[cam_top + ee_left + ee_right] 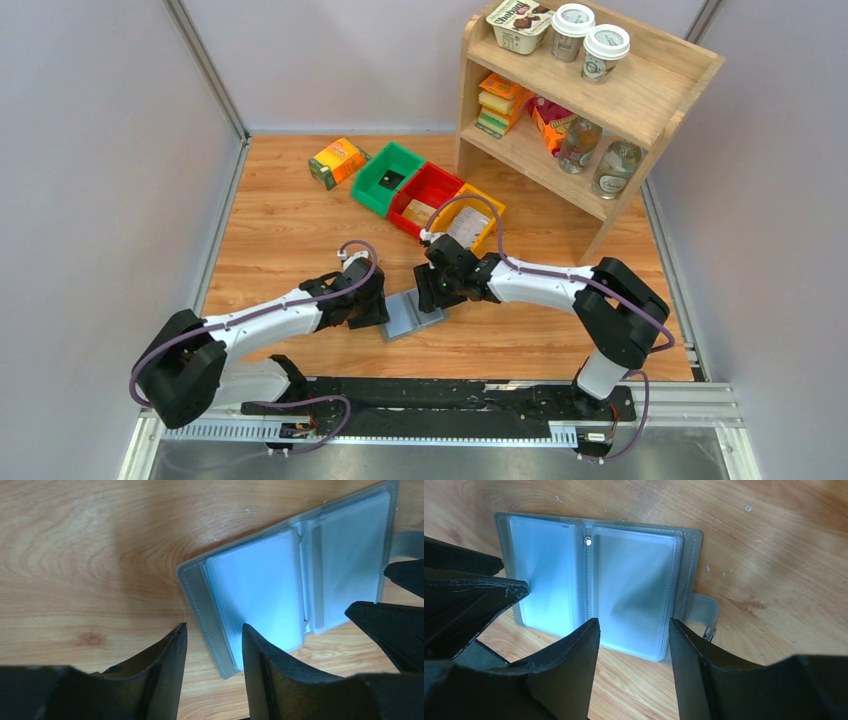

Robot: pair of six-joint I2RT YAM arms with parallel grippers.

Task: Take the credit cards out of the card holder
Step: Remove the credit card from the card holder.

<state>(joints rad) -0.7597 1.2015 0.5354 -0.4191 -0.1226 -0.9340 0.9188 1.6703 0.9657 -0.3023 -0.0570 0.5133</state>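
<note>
The card holder [408, 316] lies open and flat on the wooden table between my two grippers. Its blue-grey inside with clear pockets shows in the left wrist view [280, 580] and the right wrist view [574, 575]; the snap tab [703, 611] sticks out on one side. I cannot make out any credit card in the pockets. My left gripper [214, 626] is open, its jaws astride the holder's outer edge, one fingertip on a pocket page. My right gripper [634, 621] is open over the other half. A small black flat rectangle [391, 180], maybe a card, lies in the green bin.
Green [372, 190], red [432, 181] and yellow [492, 208] bins stand in a row behind the holder. An orange-green carton [338, 161] lies to their left. A wooden shelf [640, 95] with cups, bottles and packets stands at the back right. Walls enclose the table.
</note>
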